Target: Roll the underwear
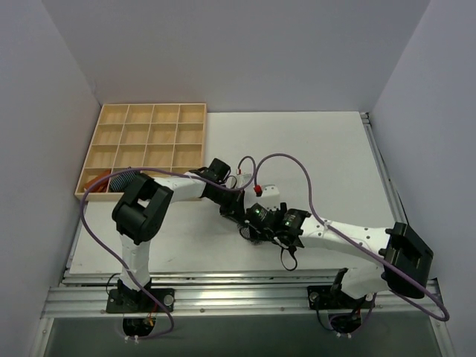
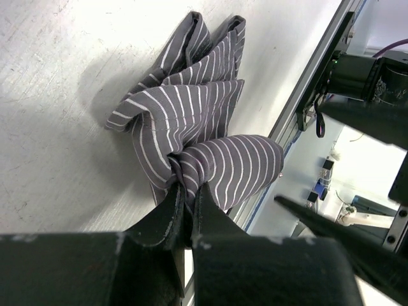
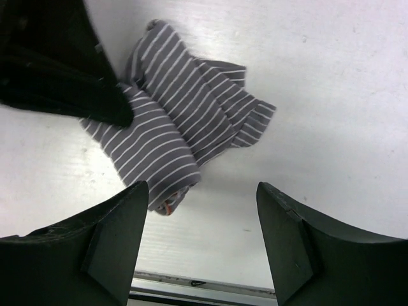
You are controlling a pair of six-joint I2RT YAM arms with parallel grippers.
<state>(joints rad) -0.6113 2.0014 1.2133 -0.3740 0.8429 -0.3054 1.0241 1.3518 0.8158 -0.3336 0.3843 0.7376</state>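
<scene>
1. Near the front rail (image 2: 299,95) of the table (image 1: 320,149), roughly midway between my two arms, sits the underwear (image 2: 191,115). It's grey with thin white stripes and pretty bunched up: a few folds fan away from me, and one fat loop is curled over at my end.
2. My left gripper (image 2: 189,191) is clamped tight on that loop. The fingers pinch right where the curl begins, and cloth bulges out on both sides of them.
3. My right gripper (image 3: 199,188) has its jaws spread wide, hanging just above the near corner of the cloth and holding nothing. From its camera I can see the left fingers pressed onto the far-left part of the garment.
4. My read is that the roll has barely started. It looks like one turn at best, and the rest is crumpled, not flat.
5. How I'd do this step well:
   - Hold the left pinch firm so the curl doesn't spring open.
   - Bring the right jaws down on the loose striped end and pull it gently away, so the fabric goes taut and flat before any more turning.
   - Then turn the left wrist over slowly, laying cloth onto the curl evenly across its width.
6. Things I'd watch for:
   - The folds could get trapped inside as lumps.
   - The whole bundle could slide on that smooth tabletop.
   - My two grippers are working very close together, so they could bump.
</scene>
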